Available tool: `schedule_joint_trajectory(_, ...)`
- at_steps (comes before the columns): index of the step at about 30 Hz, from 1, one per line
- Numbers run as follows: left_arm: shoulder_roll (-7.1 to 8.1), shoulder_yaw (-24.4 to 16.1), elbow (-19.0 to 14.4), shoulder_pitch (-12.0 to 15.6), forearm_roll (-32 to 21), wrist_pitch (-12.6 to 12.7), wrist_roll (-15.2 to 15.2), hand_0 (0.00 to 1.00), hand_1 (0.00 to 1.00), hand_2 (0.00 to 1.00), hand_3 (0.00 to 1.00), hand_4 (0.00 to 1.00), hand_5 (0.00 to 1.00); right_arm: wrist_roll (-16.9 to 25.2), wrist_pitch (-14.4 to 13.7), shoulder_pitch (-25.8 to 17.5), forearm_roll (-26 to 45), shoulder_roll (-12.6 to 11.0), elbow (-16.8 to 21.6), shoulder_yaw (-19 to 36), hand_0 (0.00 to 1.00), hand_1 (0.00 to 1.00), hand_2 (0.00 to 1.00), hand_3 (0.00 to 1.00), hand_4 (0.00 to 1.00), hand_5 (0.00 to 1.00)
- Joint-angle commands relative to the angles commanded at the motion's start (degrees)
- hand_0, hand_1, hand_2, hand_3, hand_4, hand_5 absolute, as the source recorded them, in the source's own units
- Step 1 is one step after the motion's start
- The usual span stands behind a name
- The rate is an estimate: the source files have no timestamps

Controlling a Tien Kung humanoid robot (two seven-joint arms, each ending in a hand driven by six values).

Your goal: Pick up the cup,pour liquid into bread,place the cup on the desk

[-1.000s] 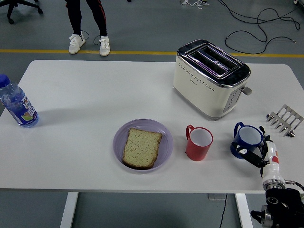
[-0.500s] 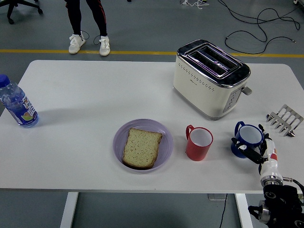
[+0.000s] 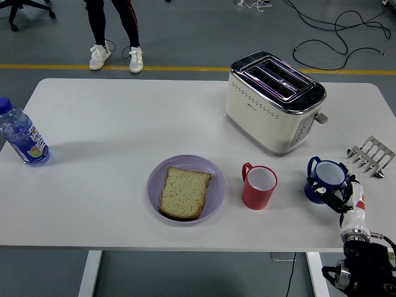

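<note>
A blue cup [image 3: 326, 177] with its handle to the far left stands on the white table at the right, near the front edge. My right hand [image 3: 340, 197] comes in from the lower right corner, its fingers curled against the cup's near right side. A red cup [image 3: 260, 186] stands to the left of the blue one. A slice of bread [image 3: 184, 192] lies on a purple plate [image 3: 215, 178] at the table's front middle. The left hand is out of view.
A cream toaster [image 3: 275, 99] stands behind the cups. A metal toast rack [image 3: 370, 155] lies at the right edge, just behind my hand. A water bottle [image 3: 21, 137] stands at the far left. A person's legs [image 3: 114, 31] show beyond the table.
The blue cup has shifted a little to the right and away together with my right hand. Nothing else has moved.
</note>
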Motion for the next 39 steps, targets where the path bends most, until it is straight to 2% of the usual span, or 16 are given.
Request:
schedule_joint_trajectory(2,0.0,0.0,0.0,0.0,0.0,0.0,0.0,0.656,0.689,0.706,0.59,0.304,0.879,0.3,-0.2,0.1,1.1,0.0,-0.4,0.0,0.748,0.681,0.769,0.804,0.952,0.163)
schedule_joint_trajectory(3,0.0,0.1,0.0,0.0,-0.2,0.0,0.0,0.656,0.689,0.706,0.59,0.304,0.879,0.3,-0.2,0.1,1.7,-0.1,-0.8,0.0,0.615,0.598,0.743,0.771,0.917,0.161)
schedule_joint_trajectory(8,0.0,0.2,0.0,0.1,-0.2,0.0,0.0,0.656,0.689,0.706,0.59,0.304,0.879,0.5,-0.2,0.3,2.3,-0.1,-1.5,-0.4,0.615,0.598,0.743,0.771,0.917,0.161)
schedule_joint_trajectory(9,0.0,0.2,0.0,0.1,-0.1,-0.1,0.0,0.656,0.689,0.706,0.59,0.303,0.876,0.6,-0.3,0.4,2.4,-0.1,-1.6,-0.5,0.562,0.567,0.717,0.756,0.916,0.174)
schedule_joint_trajectory(14,0.0,0.3,0.0,0.2,-0.1,-0.1,0.0,0.656,0.689,0.706,0.59,0.303,0.876,1.7,-0.7,0.4,3.3,-0.2,-1.7,-0.7,0.562,0.567,0.717,0.756,0.916,0.174)
schedule_joint_trajectory(15,0.0,0.2,0.0,0.2,0.0,-0.2,0.0,0.656,0.689,0.707,0.59,0.303,0.876,2.0,-0.8,0.3,3.5,-0.2,-1.8,-0.8,0.505,0.53,0.664,0.702,0.862,0.138)
schedule_joint_trajectory(20,0.0,0.3,0.0,0.2,-0.1,-0.2,0.0,0.656,0.689,0.707,0.59,0.303,0.876,3.3,-1.2,0.3,4.3,-0.2,-1.7,-0.9,0.505,0.53,0.664,0.702,0.862,0.138)
schedule_joint_trajectory(21,0.0,0.3,0.0,0.2,-0.1,-0.2,0.0,0.656,0.689,0.706,0.59,0.303,0.875,3.5,-1.3,0.3,4.5,-0.2,-1.6,-0.9,0.476,0.508,0.616,0.671,0.845,0.124)
schedule_joint_trajectory(26,0.0,0.5,0.0,0.3,-0.2,-0.2,0.0,0.656,0.689,0.706,0.59,0.303,0.875,4.7,-1.5,0.0,4.6,-0.4,-0.9,-0.8,0.476,0.508,0.616,0.671,0.845,0.124)
schedule_joint_trajectory(27,0.0,0.5,0.0,0.4,-0.3,-0.2,0.0,0.656,0.689,0.706,0.59,0.303,0.875,5.1,-1.5,-0.1,4.3,-0.4,-0.5,-0.6,0.409,0.454,0.557,0.583,0.835,0.125)
schedule_joint_trajectory(28,0.0,0.5,0.0,0.4,-0.3,-0.2,0.0,0.656,0.689,0.706,0.59,0.303,0.875,5.2,-1.5,-0.1,4.2,-0.5,-0.4,-0.6,0.409,0.454,0.557,0.583,0.835,0.125)
schedule_joint_trajectory(32,0.0,0.5,0.0,0.5,-0.4,-0.2,0.0,0.656,0.689,0.706,0.59,0.303,0.875,5.0,-1.5,-1.0,0.6,-1.4,3.1,0.4,0.409,0.454,0.557,0.583,0.835,0.125)
schedule_joint_trajectory(33,0.0,0.5,0.0,0.6,-0.4,-0.1,0.0,0.656,0.689,0.706,0.59,0.305,0.877,4.9,-1.5,-1.2,-0.5,-1.7,4.0,0.7,0.364,0.407,0.536,0.555,0.823,0.121)
schedule_joint_trajectory(34,0.0,0.5,0.0,0.6,-0.5,-0.1,0.0,0.656,0.689,0.706,0.59,0.305,0.877,4.9,-1.5,-1.3,-0.9,-1.8,4.3,0.8,0.364,0.407,0.536,0.555,0.823,0.121)
schedule_joint_trajectory(38,0.0,0.4,0.0,0.7,-0.4,-0.1,0.0,0.656,0.689,0.706,0.59,0.305,0.877,1.9,-1.5,-2.1,-8.8,-3.5,10.1,2.2,0.364,0.407,0.536,0.555,0.823,0.121)
schedule_joint_trajectory(39,0.0,0.3,0.0,0.7,-0.3,-0.1,0.0,0.656,0.69,0.704,0.59,0.305,0.877,0.9,-1.5,-2.2,-10.8,-4.1,11.8,2.4,0.3,0.324,0.511,0.533,0.798,0.102)
